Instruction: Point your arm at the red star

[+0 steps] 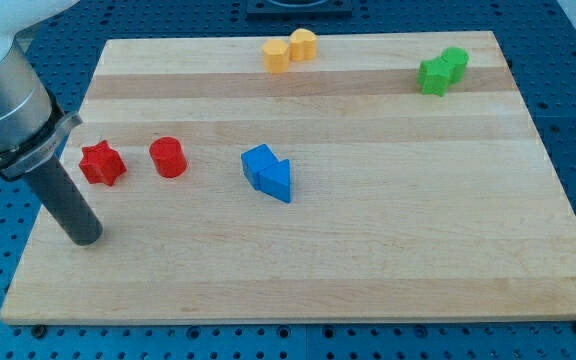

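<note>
The red star [101, 164] lies near the bench's [368, 270] left edge, about midway between the top and bottom edges, with a red cylinder [168, 157] just beside it toward the view's right, the two apart. My tip [86, 238] rests on the bench close to the left edge, below the star toward the view's bottom and a little to its left, near it but not touching. There is no claw on this arm, only the dark rod, so nothing can be open, closed or gripping. Two blue blocks [269, 172], touching each other, sit near the bench's middle; two yellow blocks [290, 50] stand together at the top edge, and two green blocks [442, 71] near the top right corner. As I judge it, the step in hand is the last closing-in on the star: the tip is already in its neighbourhood and the way between them is free. The next move calls for a short slide toward the view's top, stopping just short of the star's lower side, kept to the left so the rod does not brush the cylinder or shove the star toward the bench's edge.
</note>
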Robot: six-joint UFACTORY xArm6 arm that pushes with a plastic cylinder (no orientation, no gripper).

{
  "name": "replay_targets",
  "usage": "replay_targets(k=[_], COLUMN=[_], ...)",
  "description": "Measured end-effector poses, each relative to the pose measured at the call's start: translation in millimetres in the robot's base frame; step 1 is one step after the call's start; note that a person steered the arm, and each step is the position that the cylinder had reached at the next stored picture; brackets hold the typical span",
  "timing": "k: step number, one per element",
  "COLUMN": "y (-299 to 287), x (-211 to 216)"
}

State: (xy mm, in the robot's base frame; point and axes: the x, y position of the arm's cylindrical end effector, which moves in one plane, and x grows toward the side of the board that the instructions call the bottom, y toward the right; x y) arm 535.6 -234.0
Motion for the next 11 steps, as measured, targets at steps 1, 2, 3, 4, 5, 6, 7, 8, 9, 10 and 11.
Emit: replay_targets(k=[1, 2, 3, 4, 5, 6, 7, 8, 9, 10, 11], y=[-22, -71, -71, -66, -21, -29, -46, -48, -44, -34, -30], x=[-13, -68, -99, -184, -202, -197, -147, -110, -117, -163, -138])
